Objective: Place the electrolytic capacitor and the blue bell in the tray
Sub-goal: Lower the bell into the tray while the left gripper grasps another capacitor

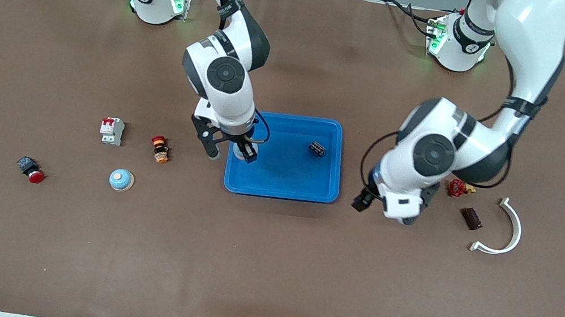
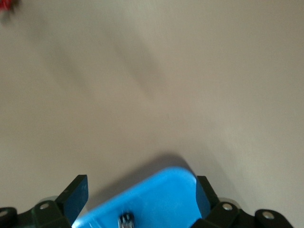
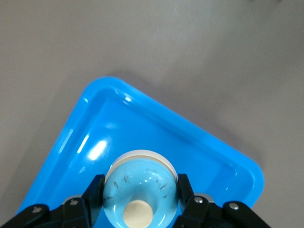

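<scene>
Brown table (image 1: 264,270), right pincer (image 3: 140,199) clamping blue bell (image 3: 140,187) over tray (image 3: 95,123)

right gripper (image 1: 247,151) points down, fingers clamped at three and nine o'clock — left gripper (image 1: 361,201) tilted, fingers spread wide.

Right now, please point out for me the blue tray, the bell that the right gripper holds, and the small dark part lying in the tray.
blue tray (image 1: 337,159): front view, on its rim.
blue bell (image 3: 140,187): right wrist view, on its dome.
small dark part (image 1: 317,149): front view, on its body.
</scene>
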